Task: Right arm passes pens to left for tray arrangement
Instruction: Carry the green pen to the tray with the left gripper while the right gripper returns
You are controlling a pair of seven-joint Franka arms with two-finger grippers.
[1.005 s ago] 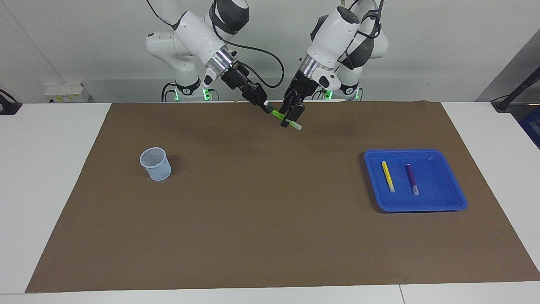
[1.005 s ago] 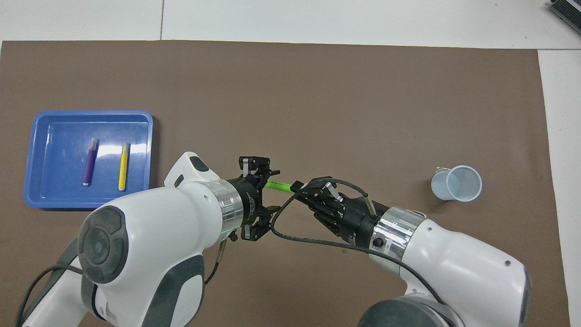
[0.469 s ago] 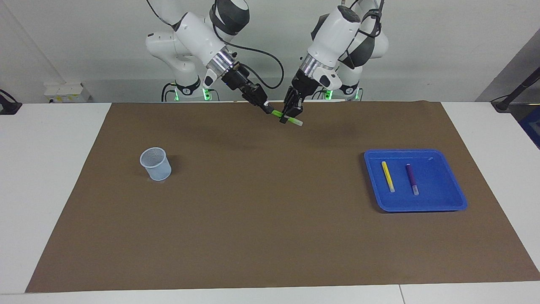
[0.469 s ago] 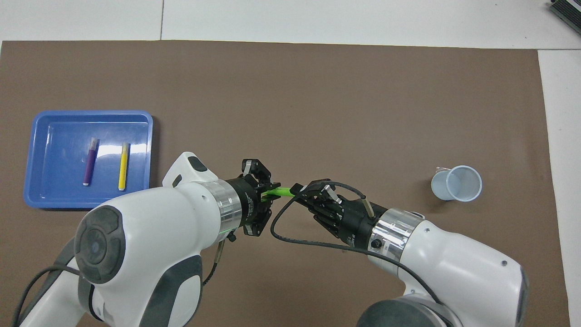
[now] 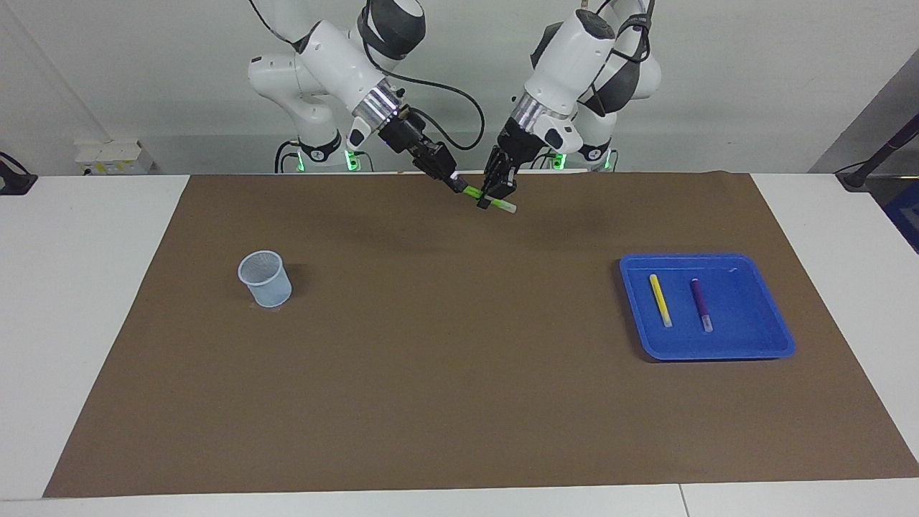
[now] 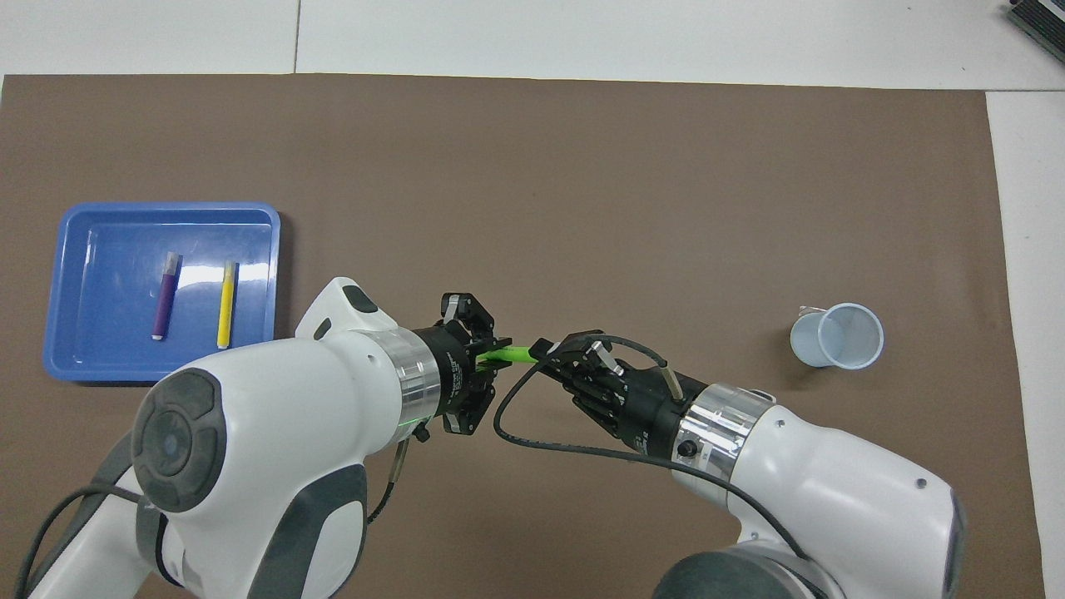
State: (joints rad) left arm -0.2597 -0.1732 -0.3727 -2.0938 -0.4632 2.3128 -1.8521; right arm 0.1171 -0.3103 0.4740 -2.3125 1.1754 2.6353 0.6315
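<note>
Both grippers meet in the air over the robots' edge of the brown mat, about midway along it. The right gripper is clamped on one end of the green pen, and the left gripper is closed on the same pen nearer its pale tip — the pen bridges the two, tilted down toward that tip.

The blue tray lies toward the left arm's end of the bench, well inside the mat's edges; in it the yellow pen and the purple pen lie side by side, apart, with bare tray floor between the purple pen and the rim at the bench end. The pale mesh cup stands upright toward the right arm's end. Between cup and tray the mat is open — likewise the whole strip along the bench edge farthest from the robots.
</note>
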